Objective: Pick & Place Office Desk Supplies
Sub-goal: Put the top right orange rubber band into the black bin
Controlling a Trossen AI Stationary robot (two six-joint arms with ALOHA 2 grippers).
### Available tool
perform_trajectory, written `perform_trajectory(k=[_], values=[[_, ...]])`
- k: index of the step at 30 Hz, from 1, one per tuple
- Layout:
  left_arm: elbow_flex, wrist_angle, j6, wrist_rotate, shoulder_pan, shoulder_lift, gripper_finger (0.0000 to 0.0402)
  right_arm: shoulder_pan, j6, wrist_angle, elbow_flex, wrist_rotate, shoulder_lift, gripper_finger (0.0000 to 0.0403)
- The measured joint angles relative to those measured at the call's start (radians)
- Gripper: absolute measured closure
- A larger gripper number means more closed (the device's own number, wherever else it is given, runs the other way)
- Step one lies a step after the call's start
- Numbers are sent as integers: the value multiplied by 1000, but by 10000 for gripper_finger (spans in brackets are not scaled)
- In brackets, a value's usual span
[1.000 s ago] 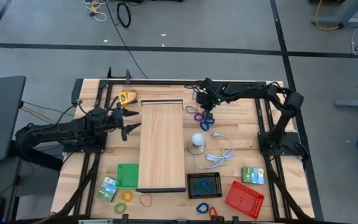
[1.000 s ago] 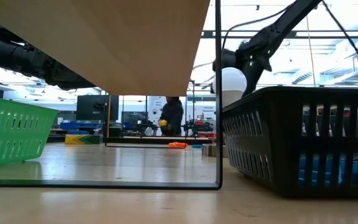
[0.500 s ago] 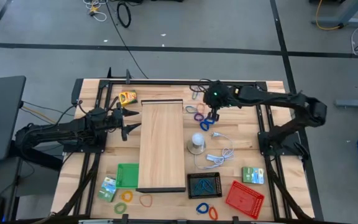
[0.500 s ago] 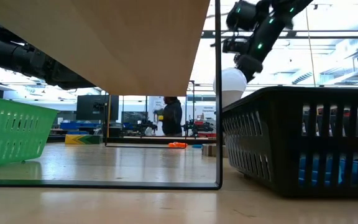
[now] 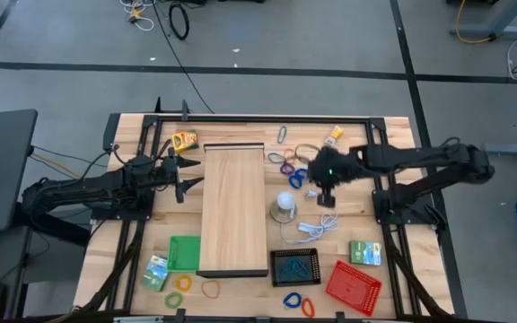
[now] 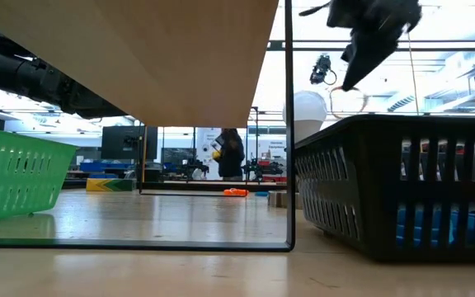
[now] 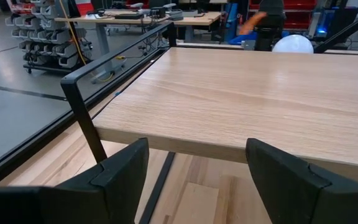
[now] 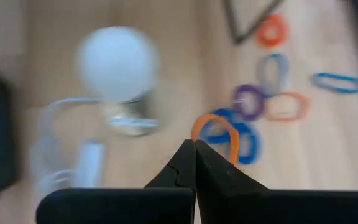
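My right gripper [image 8: 195, 148] is shut on an orange loop [image 8: 215, 132] and hangs high above the table [image 5: 328, 196], right of the white bulb lamp [image 5: 284, 203]. In the low view the loop [image 6: 346, 101] dangles under the fingers. More loops, purple, blue and orange [image 5: 290, 167], lie flat on the table below and beyond it. My left gripper [image 5: 189, 176] waits open at the left side of the pale wooden board [image 5: 234, 211]; in its wrist view nothing lies between its fingers [image 7: 197, 146]. My right gripper pinches the orange loop's rim [image 8: 199, 138] between its two fingertips. The fingers slant down from above. The loop hangs past the fingertips, lifted clear of the table.
A black mesh tray [image 5: 294, 266], a red one [image 5: 353, 285] and a green one [image 5: 185, 253] stand along the near edge. Small card boxes [image 5: 364, 252] [image 5: 184, 140] [image 5: 157, 272] and more loops [image 5: 196, 285] lie about. A white cable [image 5: 317, 222] runs from the lamp.
My right gripper, shut throughout, has risen from the cluster of loops and swung toward the table's near and right side, carrying the orange loop up clear of the table. A person in the room behind has shifted.
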Motion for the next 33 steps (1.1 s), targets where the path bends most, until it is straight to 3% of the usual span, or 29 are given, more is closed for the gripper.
perform_trajectory(k=[9, 17, 33], values=[[0, 0, 11, 1, 0, 0, 129, 242, 256, 11, 0, -93, 0, 403], [0, 0, 11, 3, 0, 0, 129, 406, 427, 189, 0, -145, 36, 403], [0, 0, 11, 3, 0, 0, 129, 481, 532, 418, 0, -360, 332, 403]])
